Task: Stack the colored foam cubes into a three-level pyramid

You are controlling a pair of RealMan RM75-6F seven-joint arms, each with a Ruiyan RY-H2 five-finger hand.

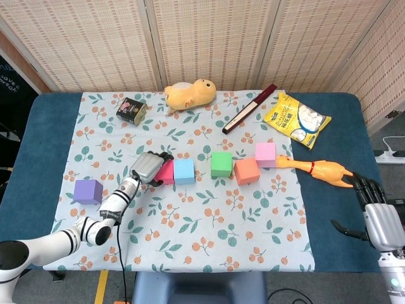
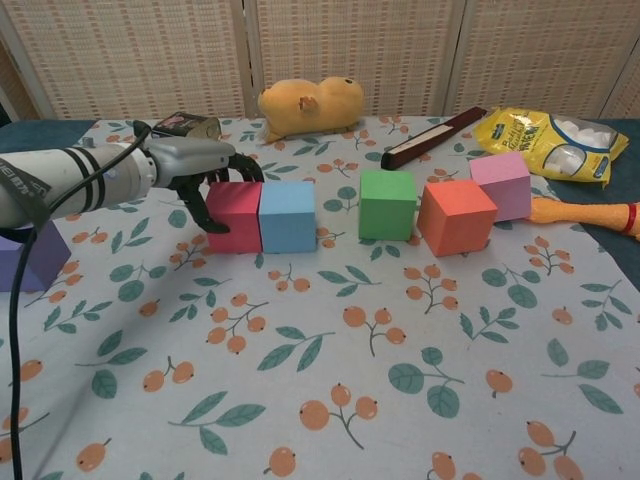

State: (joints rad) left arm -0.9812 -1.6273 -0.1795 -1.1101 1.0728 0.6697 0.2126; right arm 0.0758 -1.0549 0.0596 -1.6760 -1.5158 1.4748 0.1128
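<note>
A: How far along is the pyramid?

B: Nothing stacked. Left hand (image 2: 205,180) grips the red cube (image 2: 234,215), centre-left, touching the blue cube (image 2: 288,216). Right hand (image 1: 374,206) rests open, lower right.

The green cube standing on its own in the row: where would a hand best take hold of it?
Probably from above, fingers on the green cube's front and back faces. Both are flat and upright, with an open gap to the blue cube but almost none to the orange cube beside it.
</note>
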